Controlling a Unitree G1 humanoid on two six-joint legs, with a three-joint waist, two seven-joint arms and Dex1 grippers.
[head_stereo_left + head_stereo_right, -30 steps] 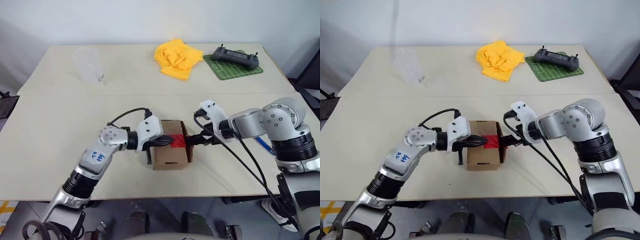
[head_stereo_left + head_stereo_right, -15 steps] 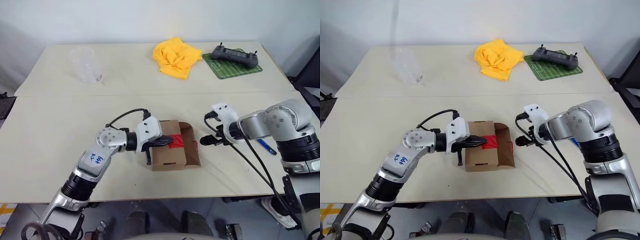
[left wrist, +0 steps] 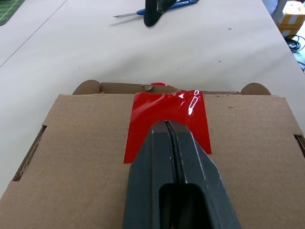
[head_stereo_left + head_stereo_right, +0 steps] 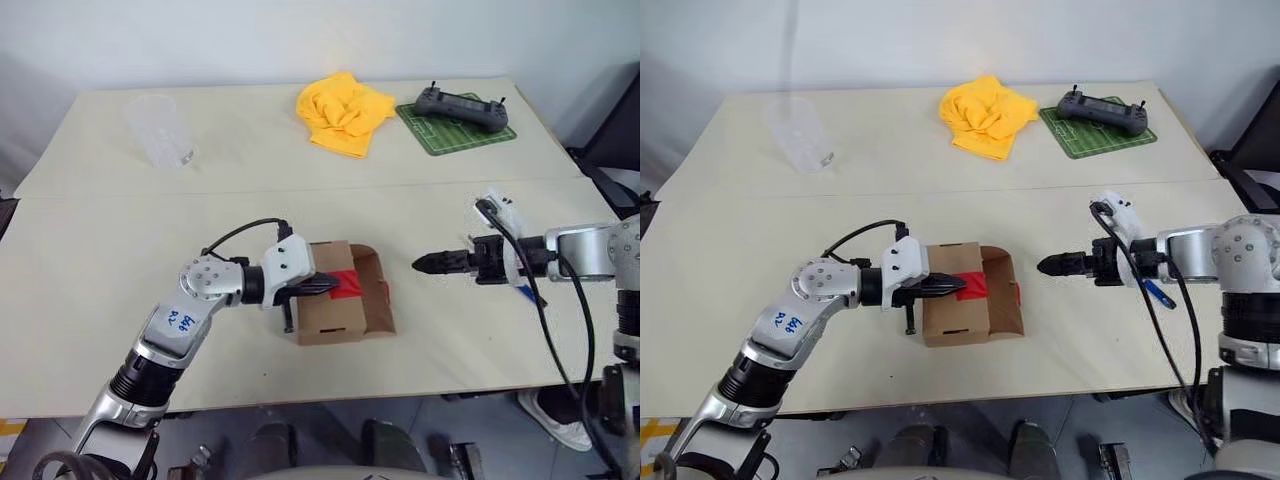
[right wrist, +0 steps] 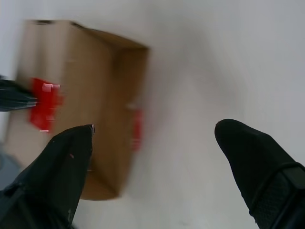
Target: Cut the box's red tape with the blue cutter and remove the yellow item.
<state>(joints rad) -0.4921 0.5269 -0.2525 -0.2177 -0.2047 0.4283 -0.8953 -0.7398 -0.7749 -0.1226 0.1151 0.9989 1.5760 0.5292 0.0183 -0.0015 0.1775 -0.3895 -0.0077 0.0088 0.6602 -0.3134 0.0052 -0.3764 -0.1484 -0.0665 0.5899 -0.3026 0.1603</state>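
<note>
Closed left claw (image 3: 172, 131) pins the brown cardboard box (image 4: 335, 310) at its cut red tape (image 3: 167, 121); flap open. Empty, spread right claw (image 5: 152, 138) should reach inside next.

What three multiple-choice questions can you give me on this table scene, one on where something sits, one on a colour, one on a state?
1. Where is the black controller?
A. on the green mat
B. inside the box
C. on the yellow cloth

2. What colour is the tape on the box?
A. blue
B. red
C. green

3. How is the left gripper?
A. wide open above the table
B. gripping the clear cup
C. shut, its tip on the tape

Answers: 1 A, it lies on the mat at the far edge. 2 B, a red patch on brown cardboard. 3 C, its fingers meet over the tape.
</note>
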